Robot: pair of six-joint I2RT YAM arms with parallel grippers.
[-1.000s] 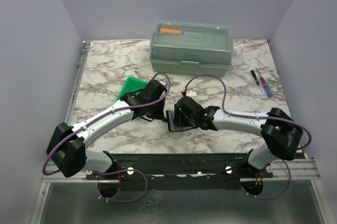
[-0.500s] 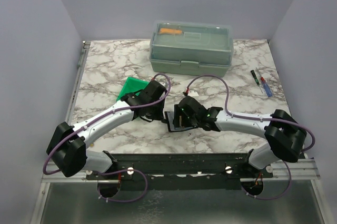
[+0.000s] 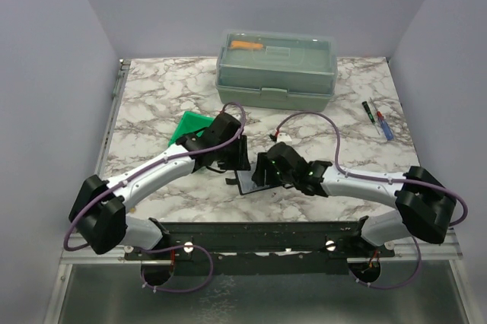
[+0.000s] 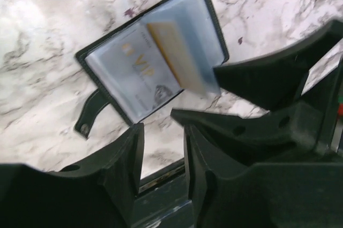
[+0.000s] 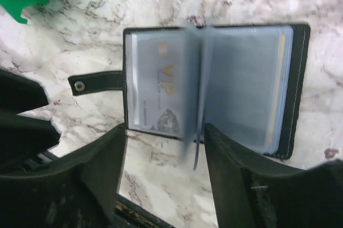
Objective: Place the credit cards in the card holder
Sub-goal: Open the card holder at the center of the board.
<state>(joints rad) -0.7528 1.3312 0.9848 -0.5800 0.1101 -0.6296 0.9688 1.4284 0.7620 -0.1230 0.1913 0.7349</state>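
The card holder (image 5: 257, 51) lies open on the marble, its strap and stud (image 5: 80, 85) out to the left. A silver VIP credit card (image 5: 161, 91) sits in its left pocket. A yellowish credit card (image 4: 177, 57) shows in a see-through leaf, whose loose pages (image 5: 195, 105) stand up at the spine. My right gripper (image 5: 166, 142) is open just at the holder's near edge, and a leaf hangs loose between its fingers. My left gripper (image 4: 163, 142) is open and empty, a little off the holder (image 4: 155, 62). In the top view both grippers (image 3: 232, 153) (image 3: 262, 172) meet over the holder (image 3: 247, 183).
A small green bin (image 3: 190, 128) lies just behind my left gripper. The big grey-green lidded toolbox (image 3: 275, 73) stands at the back. Two pens (image 3: 378, 120) lie at the right. The black rail (image 3: 259, 236) runs along the near edge.
My left gripper has gone from shut to open and shifted slightly right. My right gripper has stayed nearly in place, its elbow swinging right.
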